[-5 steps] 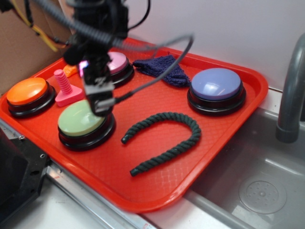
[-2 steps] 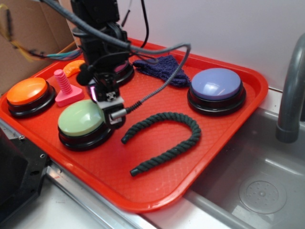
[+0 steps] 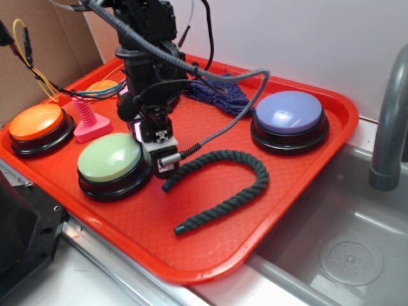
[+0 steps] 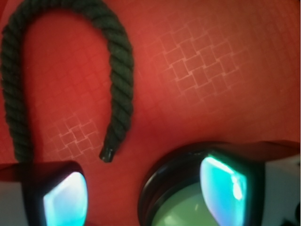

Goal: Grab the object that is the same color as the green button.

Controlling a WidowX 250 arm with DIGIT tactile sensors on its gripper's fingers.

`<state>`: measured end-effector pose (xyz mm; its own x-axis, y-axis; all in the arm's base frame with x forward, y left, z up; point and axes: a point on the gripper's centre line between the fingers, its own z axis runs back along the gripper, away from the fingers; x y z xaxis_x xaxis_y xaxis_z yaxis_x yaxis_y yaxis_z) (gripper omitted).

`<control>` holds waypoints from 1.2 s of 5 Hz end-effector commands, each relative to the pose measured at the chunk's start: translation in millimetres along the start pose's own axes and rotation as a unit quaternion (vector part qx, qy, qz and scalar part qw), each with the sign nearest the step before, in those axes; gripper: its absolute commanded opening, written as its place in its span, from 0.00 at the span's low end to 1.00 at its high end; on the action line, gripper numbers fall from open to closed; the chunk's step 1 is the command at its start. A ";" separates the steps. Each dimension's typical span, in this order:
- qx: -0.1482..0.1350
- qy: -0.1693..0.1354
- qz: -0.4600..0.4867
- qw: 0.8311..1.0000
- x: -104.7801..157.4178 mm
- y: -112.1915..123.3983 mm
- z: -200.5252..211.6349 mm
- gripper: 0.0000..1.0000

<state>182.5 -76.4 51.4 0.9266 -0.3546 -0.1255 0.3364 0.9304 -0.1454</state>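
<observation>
Approach step: the gripper (image 3: 164,167), jaws open and empty, sits low between the green button (image 3: 109,159) and the rope (image 3: 223,186). Next, shift right over the rope's near-left end and descend to close on it.

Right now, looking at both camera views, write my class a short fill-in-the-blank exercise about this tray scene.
1. The dark green rope is bent into a ____ shape.
2. Everything sits on a ____ tray.
3. The tool hangs between the rope and the ____ button.
4. The purple button stands beside a dark blue knitted ____.

Missing words: U; red; green; cloth
</observation>
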 end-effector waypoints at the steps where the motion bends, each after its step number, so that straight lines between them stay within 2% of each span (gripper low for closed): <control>1: 0.001 -0.018 -0.003 1.000 3.5 -3.9 6.6 1.00; 4: 0.001 -0.018 -0.003 1.000 3.5 -3.9 6.6 1.00; 6: -0.011 -0.064 -0.012 0.998 17.3 -14.0 52.2 1.00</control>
<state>198.5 -87.6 90.0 0.9289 -0.3653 -0.0608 0.3507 0.9205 -0.1725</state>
